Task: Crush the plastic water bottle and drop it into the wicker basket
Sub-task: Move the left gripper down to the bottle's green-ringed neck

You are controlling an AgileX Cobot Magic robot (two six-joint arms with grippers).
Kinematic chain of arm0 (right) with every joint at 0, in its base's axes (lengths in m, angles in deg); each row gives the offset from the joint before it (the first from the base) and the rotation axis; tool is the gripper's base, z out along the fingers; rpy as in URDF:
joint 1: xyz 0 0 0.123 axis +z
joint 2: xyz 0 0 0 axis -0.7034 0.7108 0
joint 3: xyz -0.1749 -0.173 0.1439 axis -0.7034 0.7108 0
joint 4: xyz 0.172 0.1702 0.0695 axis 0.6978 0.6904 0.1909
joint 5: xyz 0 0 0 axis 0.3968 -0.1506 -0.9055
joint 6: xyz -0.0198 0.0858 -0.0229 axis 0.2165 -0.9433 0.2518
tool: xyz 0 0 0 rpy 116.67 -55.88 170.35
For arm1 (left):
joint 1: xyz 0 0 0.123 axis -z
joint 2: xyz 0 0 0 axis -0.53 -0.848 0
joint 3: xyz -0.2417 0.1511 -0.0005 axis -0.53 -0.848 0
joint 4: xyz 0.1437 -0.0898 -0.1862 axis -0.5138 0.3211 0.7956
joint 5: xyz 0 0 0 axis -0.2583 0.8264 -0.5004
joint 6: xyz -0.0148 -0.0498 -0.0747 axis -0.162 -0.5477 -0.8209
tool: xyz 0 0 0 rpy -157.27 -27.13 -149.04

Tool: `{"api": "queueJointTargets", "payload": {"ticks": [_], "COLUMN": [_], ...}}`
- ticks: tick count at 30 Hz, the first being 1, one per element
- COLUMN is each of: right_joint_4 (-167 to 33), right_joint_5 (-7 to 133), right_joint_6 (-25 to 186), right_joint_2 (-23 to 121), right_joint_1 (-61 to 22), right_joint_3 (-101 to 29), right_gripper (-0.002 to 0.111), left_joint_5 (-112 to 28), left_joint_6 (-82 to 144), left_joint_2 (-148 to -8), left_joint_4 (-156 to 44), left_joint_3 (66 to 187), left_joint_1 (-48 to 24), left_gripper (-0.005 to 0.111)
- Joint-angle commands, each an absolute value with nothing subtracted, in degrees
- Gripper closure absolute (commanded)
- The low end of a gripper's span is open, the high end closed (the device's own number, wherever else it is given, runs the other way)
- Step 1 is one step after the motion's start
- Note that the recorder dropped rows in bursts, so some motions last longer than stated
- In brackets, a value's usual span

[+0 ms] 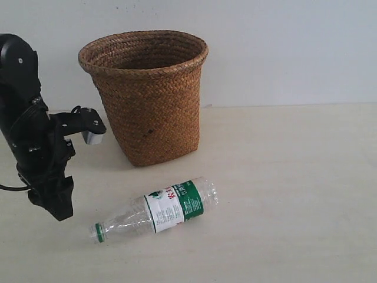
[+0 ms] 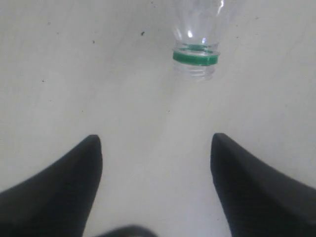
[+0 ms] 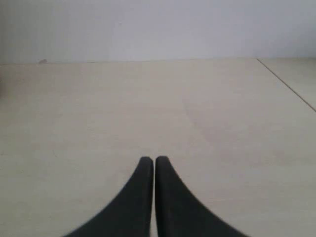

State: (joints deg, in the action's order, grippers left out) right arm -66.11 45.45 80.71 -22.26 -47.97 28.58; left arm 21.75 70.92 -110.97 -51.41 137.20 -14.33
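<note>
The plastic water bottle (image 1: 158, 211) lies on its side on the table, uncrushed, neck pointing left with only a green ring on it; no cap shows. Behind it stands the wicker basket (image 1: 145, 97), upright. My left gripper (image 1: 59, 206) hangs low just left of the bottle's neck, open and empty. In the left wrist view the bottle's open neck (image 2: 196, 57) lies ahead of the open left gripper (image 2: 155, 143), apart from it. My right gripper (image 3: 150, 160) is shut on nothing over bare table; the exterior view does not show it.
The pale table (image 1: 283, 177) stretches to the right of the basket and bottle. A wall (image 1: 283, 47) rises behind the table. A seam or table edge (image 3: 289, 86) runs diagonally in the right wrist view.
</note>
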Motion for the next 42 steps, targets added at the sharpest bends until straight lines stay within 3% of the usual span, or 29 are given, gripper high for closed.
{"api": "queueJointTargets", "payload": {"ticks": [1, 13, 22, 31, 42], "right_joint_4": [-66.24, -66.24, -57.98, -58.09, -58.09], "right_joint_5": [46.14, 46.75, 56.48, 60.66, 60.64], "right_joint_6": [80.91, 80.91, 67.00, 67.00, 67.10], "right_joint_2": [-22.54, -22.54, -22.54, -22.54, -22.54], "right_joint_1": [-48.17, -48.17, -48.17, -48.17, -48.17], "right_joint_3": [28.55, 28.55, 28.55, 28.55, 28.55], "right_gripper": [0.108, 0.108, 0.108, 0.108, 0.108], "left_joint_5": [20.61, 19.04, 17.95, 17.80, 18.34], "left_joint_6": [69.60, 68.50, 68.81, 73.62, 75.10], "left_joint_2": [-111.12, -111.38, -116.34, -118.18, -121.47], "left_joint_4": [-51.51, -51.28, -45.94, -41.86, -43.24], "left_joint_3": [137.61, 137.61, 137.61, 137.61, 137.61], "left_joint_1": [-13.99, -13.99, -13.99, -13.89, -8.31], "left_gripper": [0.048, 0.048, 0.048, 0.048, 0.048]}}
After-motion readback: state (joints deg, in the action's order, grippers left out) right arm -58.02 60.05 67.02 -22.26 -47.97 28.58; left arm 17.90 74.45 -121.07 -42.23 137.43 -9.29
